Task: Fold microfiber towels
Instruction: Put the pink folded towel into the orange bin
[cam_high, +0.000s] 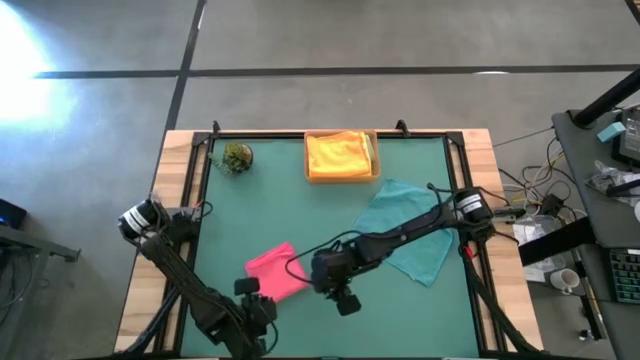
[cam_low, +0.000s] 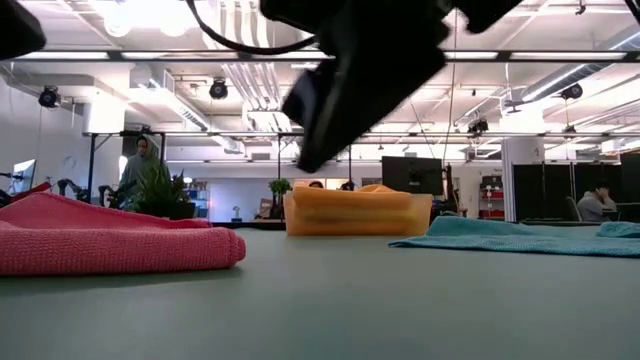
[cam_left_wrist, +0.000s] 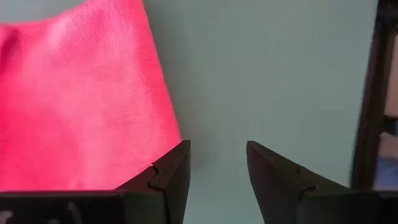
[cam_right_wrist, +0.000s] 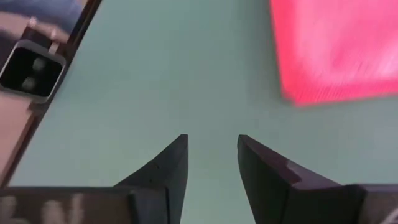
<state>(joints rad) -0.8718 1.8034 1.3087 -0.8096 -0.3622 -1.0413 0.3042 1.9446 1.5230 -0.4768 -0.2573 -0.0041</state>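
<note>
Overhead: folded pink towel (cam_high: 275, 271) at table's seven o'clock; teal towel (cam_high: 408, 232) spread at three. Right gripper (cam_right_wrist: 208, 163) parted, empty, beside pink towel; left gripper (cam_left_wrist: 217, 168) likewise released at near edge.

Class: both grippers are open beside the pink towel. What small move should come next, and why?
Probably the right gripper should move in to the pink towel's near edge, to grasp it along with the left one. The pink towel looks folded, but nothing is held yet, and the teal one lies spread flat. The left gripper is open too, near the pink towel.
</note>
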